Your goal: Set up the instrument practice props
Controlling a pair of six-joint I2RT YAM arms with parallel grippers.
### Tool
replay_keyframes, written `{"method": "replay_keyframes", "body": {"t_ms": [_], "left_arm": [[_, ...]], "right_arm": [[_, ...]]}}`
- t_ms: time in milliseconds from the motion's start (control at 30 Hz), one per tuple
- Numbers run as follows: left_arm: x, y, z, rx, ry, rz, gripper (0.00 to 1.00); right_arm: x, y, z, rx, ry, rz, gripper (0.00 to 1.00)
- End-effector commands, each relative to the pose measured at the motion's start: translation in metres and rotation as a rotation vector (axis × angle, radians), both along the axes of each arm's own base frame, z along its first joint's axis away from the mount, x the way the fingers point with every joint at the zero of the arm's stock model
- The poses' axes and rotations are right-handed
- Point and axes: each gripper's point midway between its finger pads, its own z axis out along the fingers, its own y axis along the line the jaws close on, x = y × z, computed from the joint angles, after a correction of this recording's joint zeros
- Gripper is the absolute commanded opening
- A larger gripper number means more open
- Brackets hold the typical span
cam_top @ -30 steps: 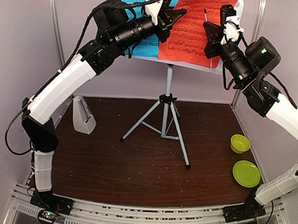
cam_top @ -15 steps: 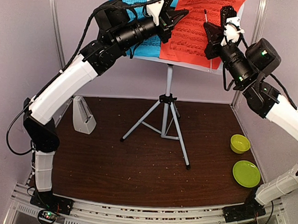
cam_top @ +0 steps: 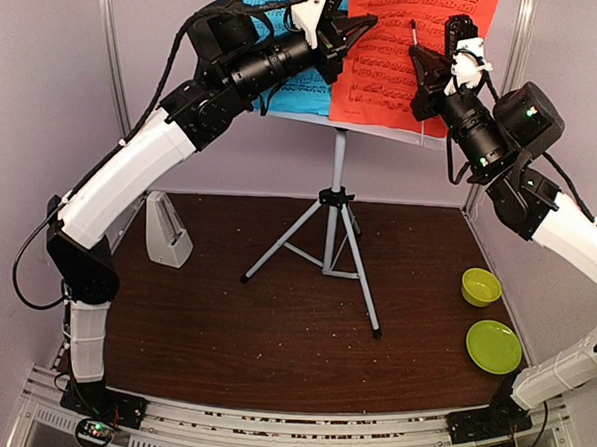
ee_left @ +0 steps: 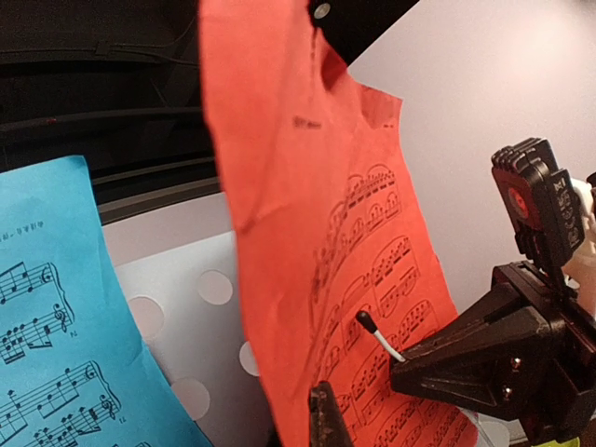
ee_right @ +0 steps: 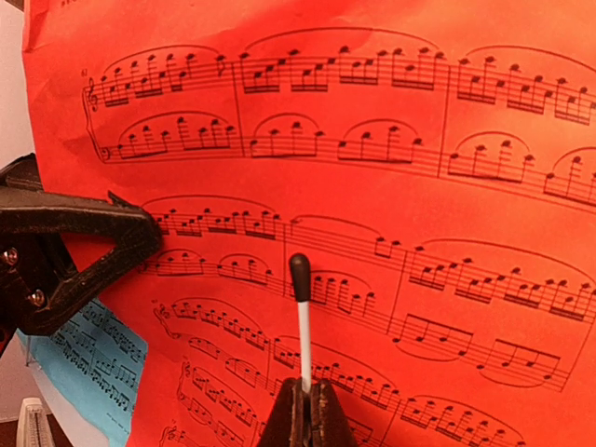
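Music-stand desk (ee_left: 177, 317) on tripod legs (cam_top: 333, 235): blue sheet (ee_left: 56, 326) rests on its left half. The red-orange sheet (cam_top: 387, 68) is before its right half, with the left gripper (cam_top: 348, 44) clenched on the sheet's left edge. Metronome (cam_top: 166, 232) stands below-left of the desk. Right gripper (ee_right: 303, 400) grasps a black-tipped stick (ee_right: 300, 307) before the desk.

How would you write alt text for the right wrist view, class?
A red-orange music sheet fills the frame. The right gripper, at bottom centre, holds a thin black-tipped white stick upright in front of it, while the left gripper pinches the sheet's left edge.

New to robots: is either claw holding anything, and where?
Left gripper: red-orange sheet, by its left edge. Right gripper: black-tipped white stick, near its black tip.
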Motion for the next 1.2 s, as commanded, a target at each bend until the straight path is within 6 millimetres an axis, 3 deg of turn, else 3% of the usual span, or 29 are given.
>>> {"method": "replay_keyframes", "body": {"t_ms": [0, 267, 433, 700, 900, 1167], "left_arm": [[-0.011, 0.006, 0.019, -0.071, -0.034, -0.029, 0.0], [-0.007, 0.001, 0.011, -0.046, -0.019, -0.02, 0.01], [-0.006, 0.003, 0.015, -0.066, -0.013, -0.013, 0.18], [-0.006, 0.004, 0.017, -0.074, -0.006, -0.005, 0.32], [-0.007, 0.006, 0.019, -0.074, -0.013, 0.012, 0.39], [-0.012, 0.01, 0.021, -0.075, -0.013, 0.011, 0.45]], "right_arm": [[-0.005, 0.002, 0.003, -0.007, -0.013, 0.028, 0.0], [-0.006, 0.002, 0.002, -0.009, -0.012, 0.035, 0.0], [-0.007, 0.002, 0.003, -0.007, -0.014, 0.036, 0.0], [-0.006, 0.001, 0.003, -0.005, -0.014, 0.028, 0.0], [-0.003, -0.004, 0.002, 0.025, -0.004, 0.006, 0.17], [-0.005, -0.009, 0.004, 0.039, -0.005, -0.002, 0.28]]}}
